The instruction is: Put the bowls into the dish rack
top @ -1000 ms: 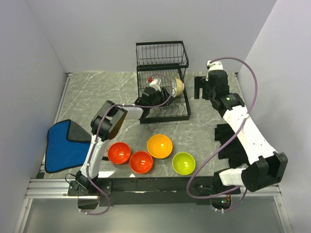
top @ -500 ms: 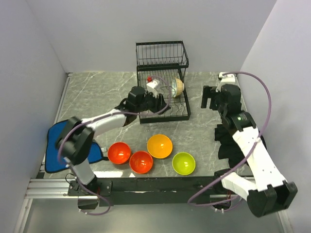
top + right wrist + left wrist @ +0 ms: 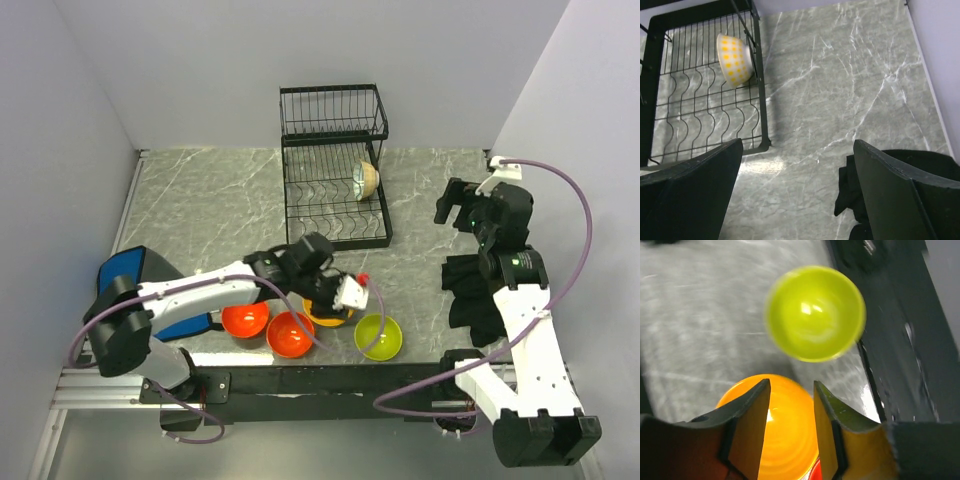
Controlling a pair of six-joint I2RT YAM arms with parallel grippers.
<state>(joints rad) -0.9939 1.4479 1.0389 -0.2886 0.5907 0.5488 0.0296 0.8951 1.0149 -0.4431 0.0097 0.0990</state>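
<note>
Hovering with fingers parted and empty just above the glossy orange bowl (image 3: 787,440): left gripper (image 3: 791,385), round lime green bowl (image 3: 815,313) just beyond its tips. Visible only from overhead: first red-orange bowl (image 3: 245,318) just beside second red-orange bowl (image 3: 291,334) on the grey marbled table (image 3: 200,200). Clearest from the right wrist: cream bowl (image 3: 733,59) with yellow squares, standing on edge in the black wire dish rack (image 3: 705,115). Right gripper (image 3: 797,145) spread wide, holding nothing, apart from the rack.
</note>
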